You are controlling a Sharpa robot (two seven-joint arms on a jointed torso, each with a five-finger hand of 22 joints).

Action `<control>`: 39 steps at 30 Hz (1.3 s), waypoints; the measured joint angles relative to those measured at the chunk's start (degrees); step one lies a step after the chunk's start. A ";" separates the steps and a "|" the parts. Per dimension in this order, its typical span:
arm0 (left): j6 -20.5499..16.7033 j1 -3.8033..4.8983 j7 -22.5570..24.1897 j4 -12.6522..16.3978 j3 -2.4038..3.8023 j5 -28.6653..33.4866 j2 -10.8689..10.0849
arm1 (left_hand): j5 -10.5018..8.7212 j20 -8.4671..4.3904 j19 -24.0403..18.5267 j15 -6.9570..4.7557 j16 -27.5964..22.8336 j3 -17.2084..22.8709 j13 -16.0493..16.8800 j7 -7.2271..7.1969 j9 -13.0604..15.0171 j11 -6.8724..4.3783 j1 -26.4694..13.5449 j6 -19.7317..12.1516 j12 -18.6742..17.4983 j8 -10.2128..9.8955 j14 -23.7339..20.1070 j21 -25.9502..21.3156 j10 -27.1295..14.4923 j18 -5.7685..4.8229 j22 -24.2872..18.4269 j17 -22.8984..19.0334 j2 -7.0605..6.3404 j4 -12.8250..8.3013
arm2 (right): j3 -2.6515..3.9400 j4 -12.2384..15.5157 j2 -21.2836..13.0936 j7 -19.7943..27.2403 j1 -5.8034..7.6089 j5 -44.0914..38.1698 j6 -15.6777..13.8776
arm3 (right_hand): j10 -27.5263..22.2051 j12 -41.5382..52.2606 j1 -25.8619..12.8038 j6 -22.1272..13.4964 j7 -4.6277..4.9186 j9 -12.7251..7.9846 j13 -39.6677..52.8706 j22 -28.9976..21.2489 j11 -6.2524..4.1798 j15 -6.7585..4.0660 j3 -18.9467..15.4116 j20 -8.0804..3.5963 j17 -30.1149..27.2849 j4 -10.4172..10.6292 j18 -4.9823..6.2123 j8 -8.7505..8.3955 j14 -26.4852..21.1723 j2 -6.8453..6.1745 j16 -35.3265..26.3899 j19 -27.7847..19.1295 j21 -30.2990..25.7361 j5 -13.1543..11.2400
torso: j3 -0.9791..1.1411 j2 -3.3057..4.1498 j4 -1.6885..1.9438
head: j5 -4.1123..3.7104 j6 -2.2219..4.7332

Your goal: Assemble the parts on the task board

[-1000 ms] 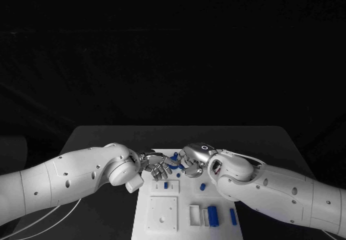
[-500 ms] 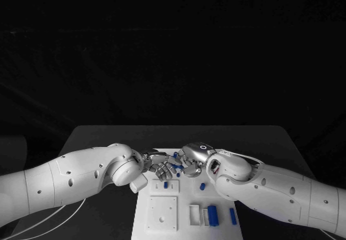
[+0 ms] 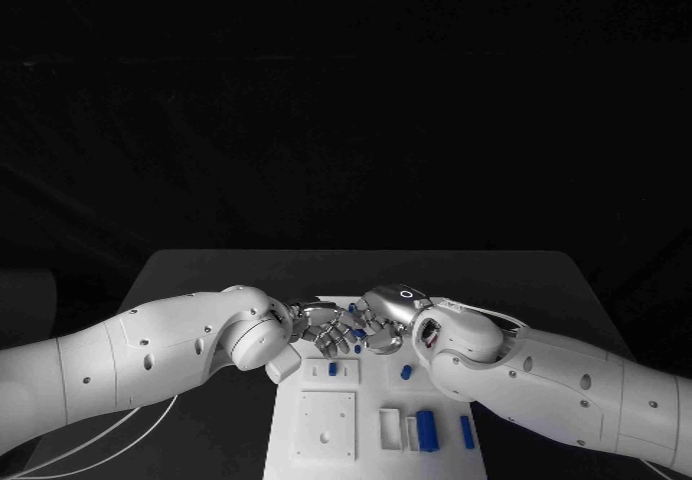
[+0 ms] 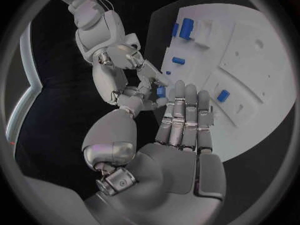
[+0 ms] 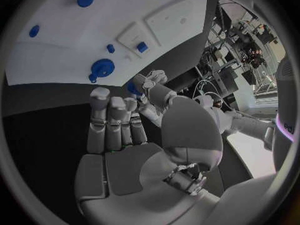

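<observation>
Since a second ago we see the left arm has swung a little further in over the black worktop (image 3: 202,270), so its silver left hand (image 3: 320,331) now sits closer against the silver right hand (image 3: 378,326); the pieces on the board lie as they did. Both hands meet, touching or nearly so, above the far end of the white rectangular task board (image 3: 325,440). In the left wrist view the left hand (image 4: 181,120) has its long fingers straight and side by side, and the other hand's fingertips hold a small blue part (image 4: 160,91) right at their tips; the right wrist view shows the same small blue piece (image 5: 133,88) where the thumb side of the right hand (image 5: 125,135) meets the other hand's fingers. We read the right hand as pinching this part, but for the left hand we cannot tell whether it grips it or only touches it. On the board, a short blue peg (image 3: 332,369) stands in a small raised square block, a blue stub (image 3: 405,373) lies beside it, and a blue rectangular block (image 3: 426,431) and a slim blue bar (image 3: 464,431) lie near the near end beside a white slotted holder (image 3: 389,428). The board's far end is partly hidden beneath the hands.
</observation>
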 measured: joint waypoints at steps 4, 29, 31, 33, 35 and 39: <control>-0.37 0.00 0.00 -0.09 0.00 0.10 0.17 | 0.00 0.00 0.00 0.00 0.03 0.00 -0.15 0.00 -0.10 0.00 0.58 0.00 0.00 0.00 0.00 0.00 0.00 0.01 0.05 -0.06 0.58 0.00 | 0.00 0.04 0.08 -0.03 0.00 0.00 0.00 | 0.00 0.00 0.00 0.00 0.00 0.00 0.00 0.00 0.00 0.00 0.00 0.00 0.00 0.00 0.01 0.00 0.00 0.00 0.00 0.00 0.00 0.00 | 0.01 0.01 0.00 | 0.00 -0.02; -0.86 -0.04 -0.10 -0.22 -0.05 0.41 0.44 | 0.00 0.01 0.45 -0.64 0.69 -0.29 -0.82 -0.51 -0.54 -0.50 4.02 0.52 0.00 0.94 0.64 0.00 0.77 -0.01 0.39 -0.12 2.94 -0.28 | 0.03 0.12 0.39 -0.83 0.04 -0.15 -0.02 | 0.41 0.00 0.45 0.22 -0.19 0.01 -0.05 -0.01 0.00 0.02 0.33 0.00 -0.01 0.02 0.30 0.00 0.00 -0.75 0.00 0.41 -0.01 0.00 | -0.02 -0.01 -0.02 | 0.08 -0.14; -0.93 -0.04 -0.11 -0.24 -0.06 0.41 0.51 | 0.00 0.01 0.45 -0.64 1.02 -0.32 -0.98 -0.54 -0.62 -0.54 5.45 0.55 0.00 1.02 0.64 0.00 0.97 -0.01 0.46 -0.17 2.94 -0.32 | 0.04 0.12 0.41 -0.93 0.05 -0.19 -0.02 | 0.41 0.00 0.45 0.22 -0.19 0.01 -0.05 -0.01 0.00 0.02 0.35 0.00 -0.01 0.04 0.31 0.00 0.00 -0.75 0.00 0.41 -0.01 0.00 | -0.02 -0.01 -0.02 | 0.09 -0.14; -1.00 -0.04 -0.14 -0.27 -0.07 0.41 0.56 | 0.00 -0.23 0.69 -0.83 1.13 -0.48 -1.12 -0.65 -0.68 -0.79 7.02 0.99 0.00 1.46 0.88 0.00 1.24 -0.02 0.56 -0.17 2.90 -0.47 | 0.04 0.13 0.43 -1.03 0.05 -0.24 -0.02 | 0.41 0.00 0.45 0.22 -0.19 0.01 -0.05 -0.01 0.00 0.02 0.48 0.00 -0.01 0.17 0.31 0.00 0.00 -0.75 0.00 0.41 -0.01 0.00 | -0.02 -0.01 -0.02 | 0.12 -0.16; -1.05 -0.05 -0.14 -0.31 -0.07 0.41 0.60 | 0.00 -0.12 0.94 -0.64 1.36 -0.48 -1.23 -0.61 -0.77 -0.82 7.92 1.04 0.00 1.47 1.07 0.00 1.27 -0.04 0.56 -0.17 2.79 -0.47 | 0.04 0.14 0.45 -1.13 0.06 -0.29 -0.01 | 0.41 0.00 0.45 0.23 -0.19 0.01 -0.05 -0.01 0.00 -0.09 0.48 0.00 -0.01 0.17 0.31 0.00 0.11 -0.75 0.00 0.41 -0.01 0.00 | -0.02 0.00 -0.02 | 0.14 -0.18; -1.14 -0.05 -0.16 -0.37 -0.07 0.48 0.66 | 0.00 -0.09 0.97 -0.84 1.36 -0.64 -1.33 -0.81 -0.82 -0.83 8.87 1.24 0.22 1.69 1.26 0.00 1.68 -0.03 0.62 -0.17 3.00 -0.63 | 0.04 0.15 0.50 -1.36 0.06 -0.40 0.00 | 0.41 -0.01 0.45 0.34 -0.30 0.01 -0.05 -0.01 0.00 -0.10 0.48 0.01 -0.01 0.18 0.32 0.00 0.29 -0.75 0.00 0.41 -0.01 0.00 | 0.00 -0.01 -0.02 | 0.18 -0.21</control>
